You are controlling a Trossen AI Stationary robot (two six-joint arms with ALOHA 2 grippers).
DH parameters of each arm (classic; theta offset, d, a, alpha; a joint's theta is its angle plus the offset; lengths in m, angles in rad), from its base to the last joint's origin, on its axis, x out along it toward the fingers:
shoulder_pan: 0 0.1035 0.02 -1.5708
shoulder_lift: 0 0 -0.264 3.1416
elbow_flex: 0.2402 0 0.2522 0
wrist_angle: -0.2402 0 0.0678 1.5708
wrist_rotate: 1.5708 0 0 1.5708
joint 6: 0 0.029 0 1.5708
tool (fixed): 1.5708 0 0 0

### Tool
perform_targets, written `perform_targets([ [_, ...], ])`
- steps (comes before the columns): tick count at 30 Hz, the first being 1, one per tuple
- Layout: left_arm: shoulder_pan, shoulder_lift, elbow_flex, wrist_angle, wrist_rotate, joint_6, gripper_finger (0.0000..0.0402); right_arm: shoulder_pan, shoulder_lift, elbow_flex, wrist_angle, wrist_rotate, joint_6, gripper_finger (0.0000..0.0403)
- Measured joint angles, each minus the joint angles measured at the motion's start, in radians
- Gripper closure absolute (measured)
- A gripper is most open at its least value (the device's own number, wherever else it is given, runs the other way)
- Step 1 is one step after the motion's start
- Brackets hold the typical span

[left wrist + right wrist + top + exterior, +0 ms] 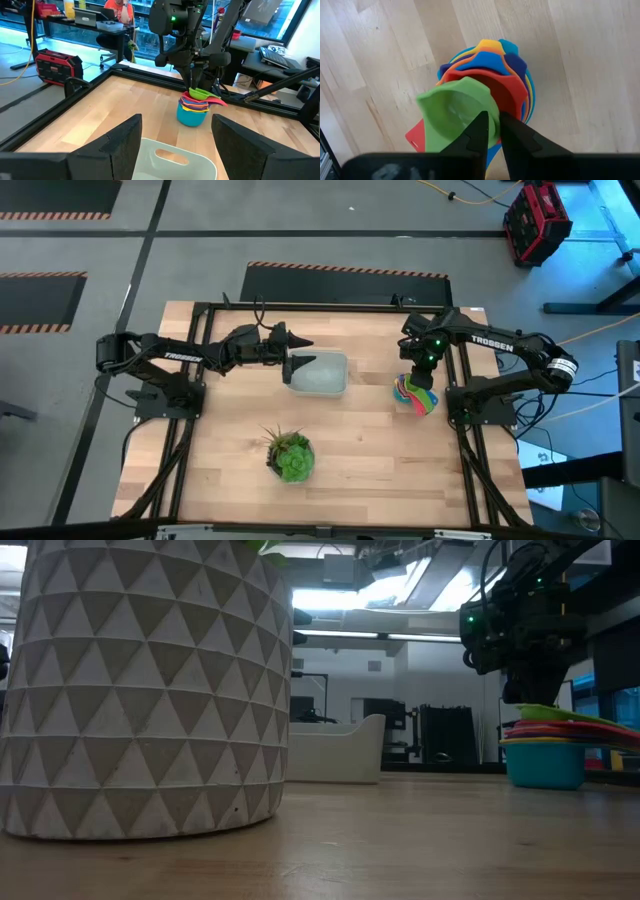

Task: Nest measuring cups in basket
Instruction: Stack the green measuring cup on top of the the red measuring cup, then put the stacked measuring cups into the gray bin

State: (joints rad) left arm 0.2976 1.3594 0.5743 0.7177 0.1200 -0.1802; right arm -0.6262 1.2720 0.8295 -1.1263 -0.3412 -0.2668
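The measuring cups (417, 395) stand nested in one stack on the table's right side, blue at the bottom (545, 762) and green on top (201, 93). My right gripper (492, 122) comes down onto the stack from above and is shut on the green cup (457, 112). The pale basket (320, 373) rests on its base near the table's middle. My left gripper (176, 122) is open at the basket's left end, with both fingers well above the basket's rim (175, 157). The left gripper does not touch the basket. My right gripper pinches the green cup's wall at its rim (494, 116), one finger (477, 132) inside the bowl and the other (515, 135) outside it, over the red cup. The fingers point down from above. The green cup sits on top of the stack (560, 716).
A leafy plant in a white patterned pot (290, 456) stands near the table's near edge and fills the left of the low view (145, 690). Bare wood (375, 430) lies between basket, plant and cups. A black frame (340, 305) runs along the table's far edge.
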Motion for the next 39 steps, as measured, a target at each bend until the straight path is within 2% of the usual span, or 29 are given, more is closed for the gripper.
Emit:
perform_targets([
  [13,0.0,0.0,0.0,0.0,0.0,0.0,0.0168,0.0,0.0,0.001,-0.009,0.0,-0.001,0.035],
  [26,0.0,0.0,0.0,0.0,0.0,0.0,0.0168,0.0,0.0,0.091,-0.065,0.0,-0.003,0.035],
  [39,0.0,0.0,0.0,0.0,0.0,0.0,0.0168,0.0,0.0,0.093,-0.062,0.0,-0.003,0.035],
])
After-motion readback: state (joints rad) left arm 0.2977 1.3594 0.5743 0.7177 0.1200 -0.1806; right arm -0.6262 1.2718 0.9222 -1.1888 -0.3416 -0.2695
